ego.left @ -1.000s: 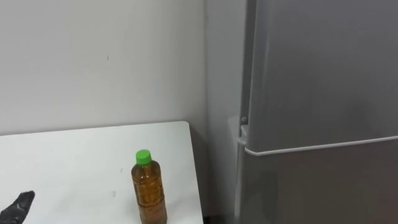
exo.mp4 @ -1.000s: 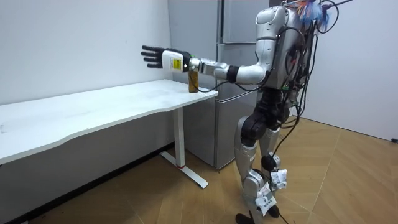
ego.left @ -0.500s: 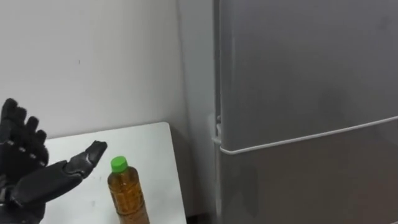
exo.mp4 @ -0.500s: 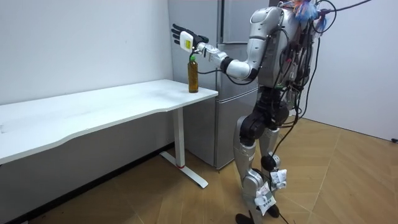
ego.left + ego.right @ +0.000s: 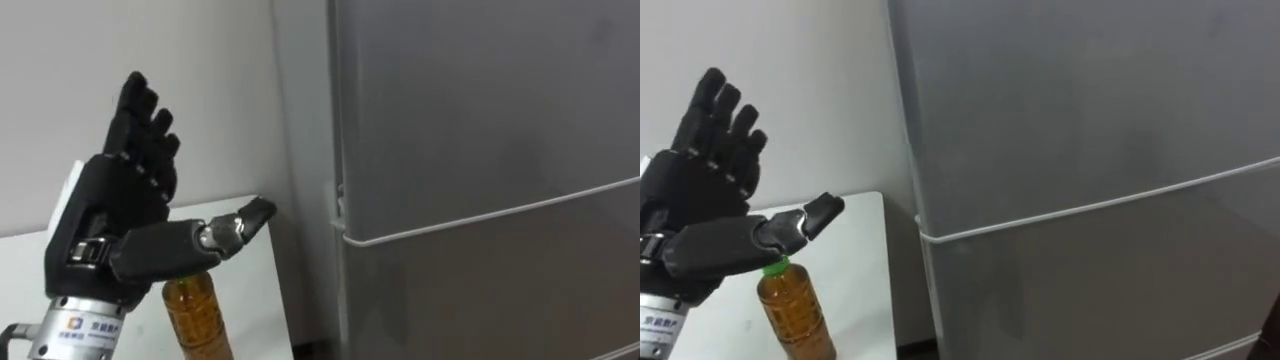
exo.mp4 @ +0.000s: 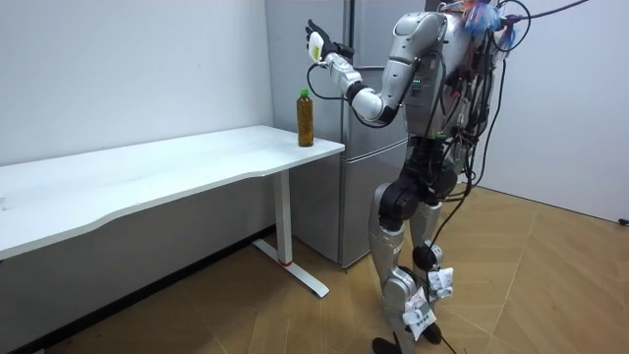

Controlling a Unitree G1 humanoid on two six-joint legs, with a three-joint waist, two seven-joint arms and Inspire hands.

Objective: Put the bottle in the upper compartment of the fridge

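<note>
A clear bottle (image 5: pixel 197 318) of amber drink with a green cap stands upright at the right end of the white table (image 5: pixel 256 300), next to the fridge. My left hand (image 5: pixel 120 225) is raised above and in front of the bottle, open, fingers spread upward and thumb pointing toward the fridge, holding nothing. The grey fridge (image 5: pixel 480 110) fills the right side; its upper door is shut, and a pale seam (image 5: pixel 500 208) divides it from the lower door. In the room view I stand facing the fridge (image 6: pixel 369 34) with the left hand (image 6: pixel 316 41) lifted above the bottle (image 6: pixel 306 118).
A plain white wall (image 5: pixel 60 60) backs the table. The long table (image 6: pixel 177 162) stretches toward the room view's left. A narrow gap separates the table's end from the fridge side. Wooden floor (image 6: pixel 550 285) lies open behind me.
My left hand has risen from about the bottle's height and swung right, from left of the bottle to above it, closer to the fridge. The eye views have shifted rightward. The bottle has stayed put.
</note>
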